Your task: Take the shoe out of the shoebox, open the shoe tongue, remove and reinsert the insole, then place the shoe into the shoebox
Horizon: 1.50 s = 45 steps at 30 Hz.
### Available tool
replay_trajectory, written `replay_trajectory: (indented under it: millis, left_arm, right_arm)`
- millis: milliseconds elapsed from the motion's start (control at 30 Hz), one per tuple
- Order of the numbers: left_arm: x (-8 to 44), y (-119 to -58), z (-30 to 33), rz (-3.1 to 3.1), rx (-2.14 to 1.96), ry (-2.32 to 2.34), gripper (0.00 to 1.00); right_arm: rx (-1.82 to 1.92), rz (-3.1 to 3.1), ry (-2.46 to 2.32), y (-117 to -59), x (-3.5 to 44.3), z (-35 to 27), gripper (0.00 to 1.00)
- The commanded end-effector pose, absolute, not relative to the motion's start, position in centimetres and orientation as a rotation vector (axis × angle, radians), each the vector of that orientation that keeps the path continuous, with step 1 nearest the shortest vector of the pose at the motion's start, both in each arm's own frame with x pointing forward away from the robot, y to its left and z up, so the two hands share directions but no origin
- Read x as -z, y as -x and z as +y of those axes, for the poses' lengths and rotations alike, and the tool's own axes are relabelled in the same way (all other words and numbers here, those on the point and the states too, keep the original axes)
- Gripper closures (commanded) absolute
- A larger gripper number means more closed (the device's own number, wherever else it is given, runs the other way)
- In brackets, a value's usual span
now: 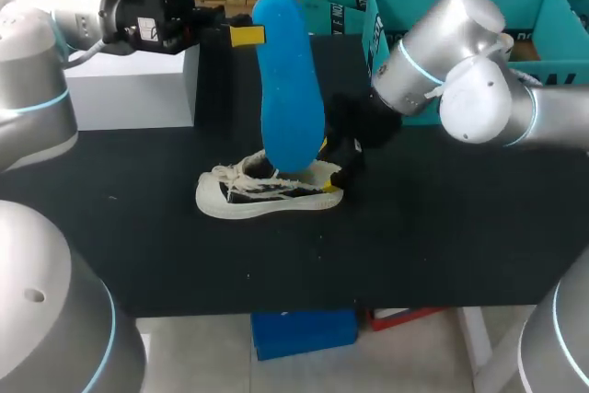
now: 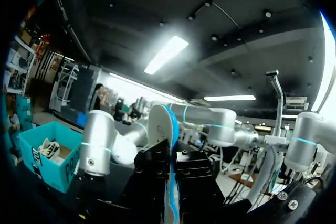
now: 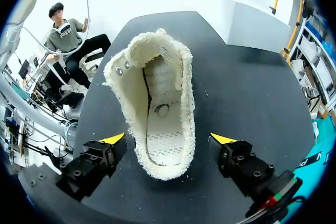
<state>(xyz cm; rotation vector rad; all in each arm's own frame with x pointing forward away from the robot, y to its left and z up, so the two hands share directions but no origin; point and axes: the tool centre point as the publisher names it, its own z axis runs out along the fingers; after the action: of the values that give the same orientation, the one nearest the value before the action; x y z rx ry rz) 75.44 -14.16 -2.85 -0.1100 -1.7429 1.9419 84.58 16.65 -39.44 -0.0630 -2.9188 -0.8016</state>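
1. Clenched on the top end of the long blue foam insole [image 1: 287, 89], the left gripper [image 1: 250, 36] holds it upright over the cream knit shoe [image 1: 267, 192].
2. The right gripper [image 3: 168, 139] is released, its fingers either side of the shoe's heel without touching.
3. The shoe rests on the black table [image 1: 442, 227], outside the teal cardboard shoebox [image 1: 525, 2].
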Motion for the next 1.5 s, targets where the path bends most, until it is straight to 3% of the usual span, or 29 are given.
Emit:
replay_trajectory:
  millis: [33,833,1500]
  left_arm:
    - [2.9,-75.4,-14.2,-1.744,-1.944,0.111,1.00]
    - [2.9,-75.4,-14.2,-1.744,-1.944,0.111,1.00]
    - [2.9,-75.4,-14.2,-1.744,-1.944,0.111,1.00]
  right_arm:
    - [0.428,-3.016,0.044,-84.3,38.3,17.3,0.00]
    - [0.167,-3.059,-0.024,-83.7,38.0,19.0,0.00]
    - [0.370,-3.068,0.012,-83.3,38.0,17.2,0.00]
